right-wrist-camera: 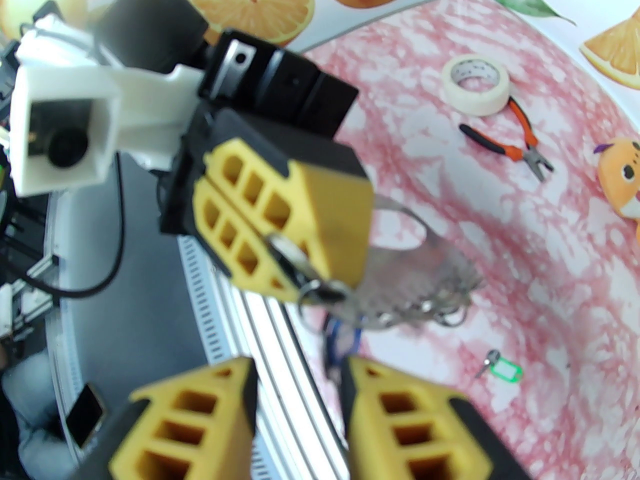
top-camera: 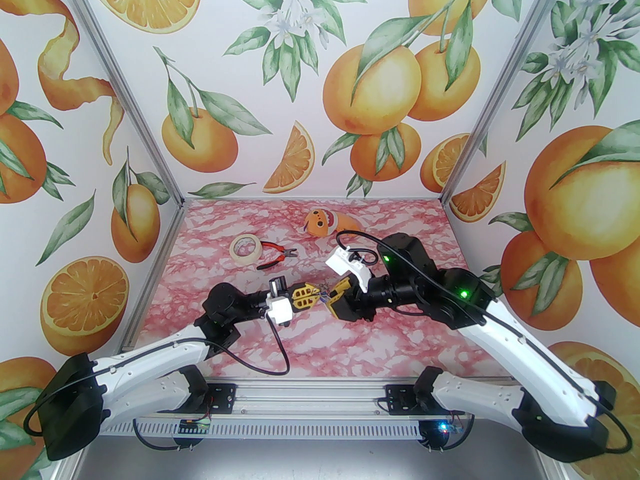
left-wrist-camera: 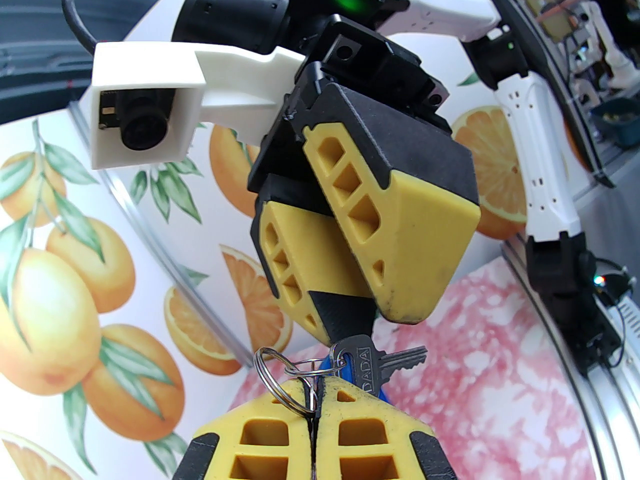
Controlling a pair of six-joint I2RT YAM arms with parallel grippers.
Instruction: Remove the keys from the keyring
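Note:
My left gripper point(left-wrist-camera: 315, 393) is shut on a small split ring point(left-wrist-camera: 256, 363) that carries the blue key tag point(left-wrist-camera: 332, 364) and a metal key point(left-wrist-camera: 395, 358). In the top view the left gripper point(top-camera: 314, 295) and right gripper point(top-camera: 331, 298) meet tip to tip above the table's middle. My right gripper point(right-wrist-camera: 300, 368) is open, its fingers on either side of the blue tag point(right-wrist-camera: 340, 338) without closing on it. The grey keyring point(right-wrist-camera: 430, 273) is a blur just beyond the left gripper point(right-wrist-camera: 320, 283); whether it hangs or lies I cannot tell. The green key tag point(right-wrist-camera: 505, 372) lies loose on the table.
A beige tape roll point(top-camera: 245, 249) and red-handled pliers point(top-camera: 275, 256) lie at the back left of the pink marbled table point(top-camera: 350, 358). An orange plush toy point(top-camera: 325, 222) sits at the back centre. The metal rail point(top-camera: 310, 398) runs along the near edge.

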